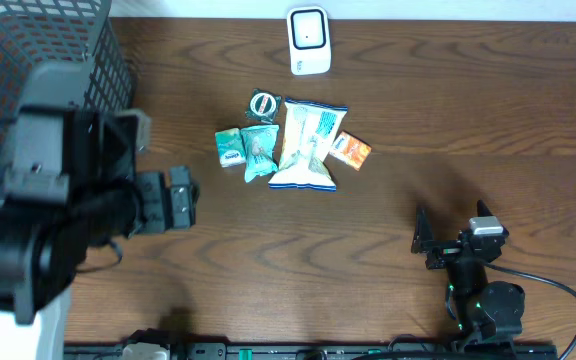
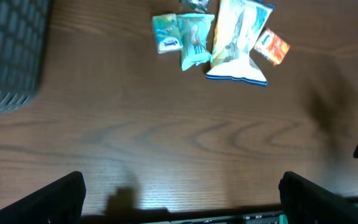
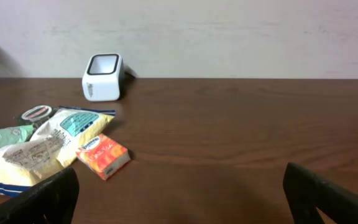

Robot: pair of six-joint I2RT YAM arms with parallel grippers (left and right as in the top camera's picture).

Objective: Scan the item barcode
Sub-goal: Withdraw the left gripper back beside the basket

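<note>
The scanner (image 1: pixel 308 40), a white upright unit, is set at the far edge of the desk (image 1: pixel 448 110) and serves as the reference point. The items are grouped just in front of the scanner, on the robot's side of it, and none is held. A large white and yellow snack bag (image 1: pixel 306 145) is laid flat directly in front of the scanner. An orange packet (image 1: pixel 350 150) is placed beside the bag, in front and to the right of the scanner. A teal pouch (image 1: pixel 259 152) and a small teal box (image 1: pixel 230 147) are located in front and to the left of the scanner, with a round item (image 1: pixel 264 104) between the pouch and the scanner. A wire basket (image 1: pixel 38 50) is positioned well to the left of the scanner.

The left tool (image 1: pixel 183 198) is held well in front and to the left of the scanner, fingers (image 2: pixel 55 199) spread wide, nothing between them. The right tool (image 1: pixel 452 225) is held well in front and to the right of the scanner, fingers (image 3: pixel 42 199) likewise spread and empty.
</note>
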